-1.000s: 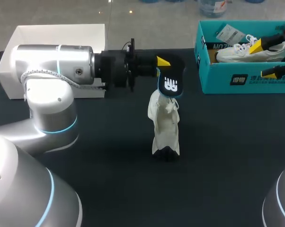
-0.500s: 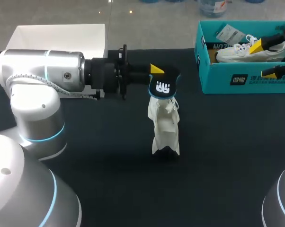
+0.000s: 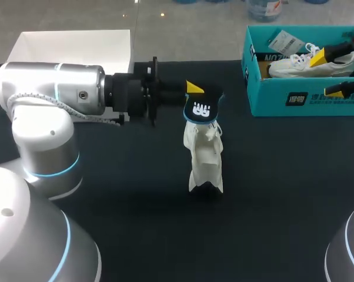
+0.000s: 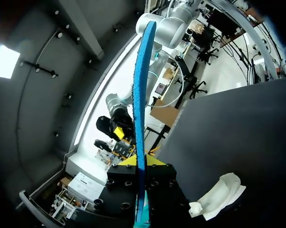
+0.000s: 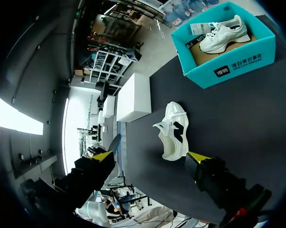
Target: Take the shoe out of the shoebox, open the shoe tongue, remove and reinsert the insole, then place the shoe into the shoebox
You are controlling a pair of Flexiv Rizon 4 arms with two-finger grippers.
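Two things could go wrong with putting the insole (image 3: 203,107) back. First, the left claw (image 4: 139,164) is clamped on it at one end only, edge-on between the fingers, so most of its length sticks out free ahead of the claw. Held this way, a thin, soft piece may bend, swing or slip as it is lowered, and its free end could catch on the collar or the tongue instead of sliding toward the toe. Second, the shoe (image 3: 203,155) stands loose in the middle of the tabletop (image 3: 136,223), just near of the insole, and nothing steadies it. The right claw (image 5: 150,157) is spread wide and empty, well apart from the shoe, out at the far right by the shoebox (image 3: 294,100). Any push from the insole may therefore shove or tip the shoe rather than seat the insole. Later, the sneaker (image 3: 309,64) already lying in the shoebox leaves little room, so the returned shoe could land on top of it or hang on the rim.
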